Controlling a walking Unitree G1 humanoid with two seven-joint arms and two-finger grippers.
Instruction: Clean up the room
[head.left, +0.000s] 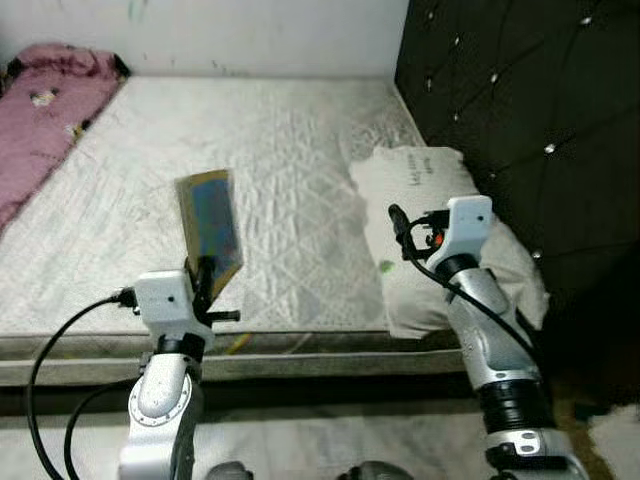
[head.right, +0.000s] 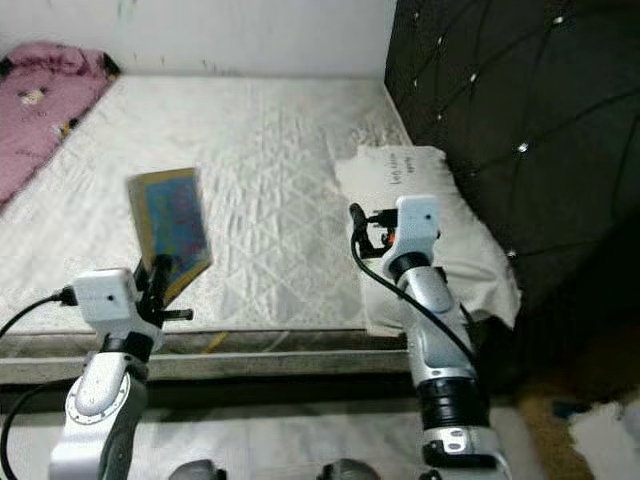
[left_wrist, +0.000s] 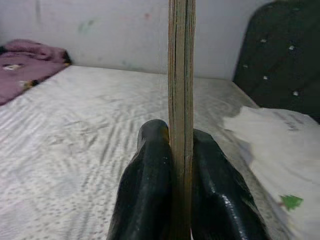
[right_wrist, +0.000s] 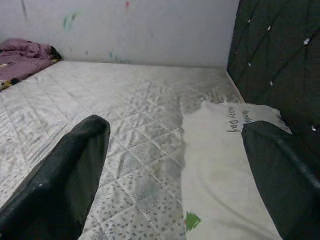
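While the robot stands at the side edge of a bare quilted mattress (head.left: 280, 180), its left gripper (head.left: 205, 275) is raised in front of it and clamped on the lower edge of a thin book (head.left: 212, 228) with a blue, worn cover. The book stands nearly upright above the gripper, hanging over the near part of the mattress without touching it. In the left wrist view the two black fingers (left_wrist: 150, 190) press flat against both faces of the book's edge, so only a narrow strip is gripped.

The right gripper (head.left: 400, 225) is lifted over a white pillow (head.left: 420, 180) that lies against a dark tufted headboard (head.left: 520, 110) on the robot's right. Its fingers (right_wrist: 70, 175) are spread wide apart and hold nothing. A rumpled pink blanket (head.left: 50, 110) lies along the far left side of the mattress.

The main risk appears to be the book. It is tall and pinched only at its bottom edge, so a quick swing or turn could make it pivot in the grip or slide out and fall to the mattress or the floor. The pages could also fan open and shift its weight. The spread right fingers hang close to the pillow and could snag it if that arm drops carelessly.
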